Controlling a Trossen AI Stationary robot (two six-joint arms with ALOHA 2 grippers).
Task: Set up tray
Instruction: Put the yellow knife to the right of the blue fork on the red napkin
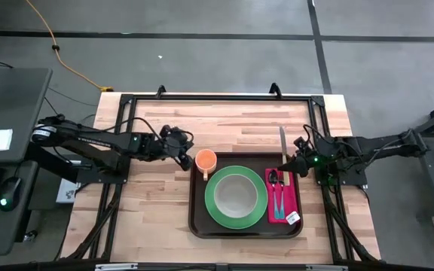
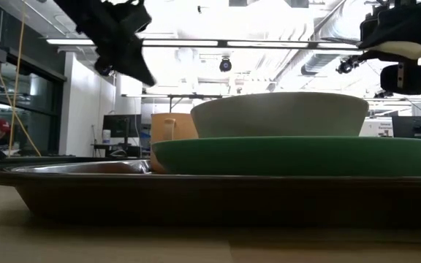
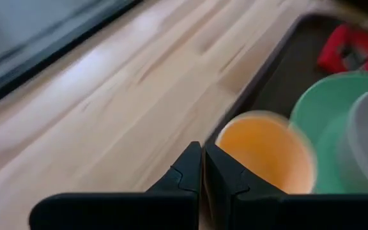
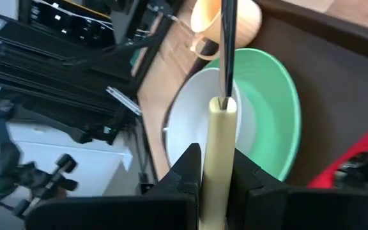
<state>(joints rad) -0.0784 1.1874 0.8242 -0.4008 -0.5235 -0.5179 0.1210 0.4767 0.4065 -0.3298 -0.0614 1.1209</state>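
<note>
Holding a knife (image 4: 214, 137) in your right gripper (image 1: 286, 164): the fingers are clamped on its cream handle, and the dark blade points forward over the bowl (image 4: 200, 121) in the right wrist view. From above, that gripper sits at the tray's (image 1: 199, 226) right far corner, above the red napkin (image 1: 293, 197), with the knife reaching toward the far edge of the counter (image 1: 149, 218).

Your left gripper (image 1: 182, 159) is closed on nothing, fingers pressed together. It hovers just outside the tray's left far corner, right beside the orange cup (image 1: 205, 159).

Tray sits at the middle of the counter, slightly toward the near edge. On it: the orange cup in the left far corner, a green plate (image 1: 218, 207) in the centre with the pale bowl (image 1: 236, 194) on top, and the red napkin along the right side. A spoon (image 1: 274, 188) and a second utensil lie on the napkin; can't tell what the second one is.
</note>
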